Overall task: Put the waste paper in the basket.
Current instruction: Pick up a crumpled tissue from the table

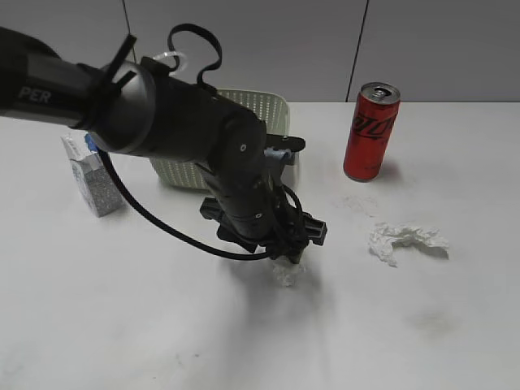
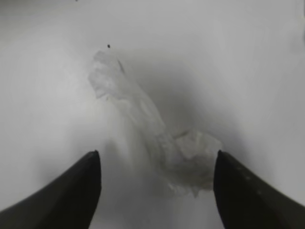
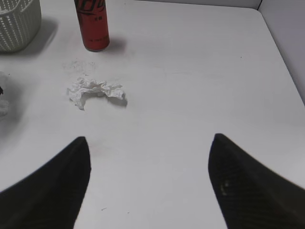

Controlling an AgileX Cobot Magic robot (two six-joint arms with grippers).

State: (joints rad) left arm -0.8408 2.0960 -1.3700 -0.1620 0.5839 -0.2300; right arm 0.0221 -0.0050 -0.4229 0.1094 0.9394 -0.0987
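A wad of waste paper point(image 1: 286, 273) lies on the white table just under my left gripper point(image 1: 294, 253). In the left wrist view the wad point(image 2: 157, 138) lies between the open fingers point(image 2: 157, 164), nearer the right finger; I cannot tell if it touches. A second wad point(image 1: 406, 240) lies to the right, also in the right wrist view point(image 3: 95, 90). The sage-green basket point(image 1: 272, 110) stands behind my left arm, partly hidden, and shows in the right wrist view point(image 3: 19, 24). My right gripper point(image 3: 150, 157) is open and empty above bare table. A third wad is not in view.
A red can point(image 1: 371, 132) stands upright right of the basket, also in the right wrist view point(image 3: 92, 24). A white-and-blue speckled carton point(image 1: 93, 175) stands at the left. The table's right edge point(image 3: 286, 62) shows in the right wrist view.
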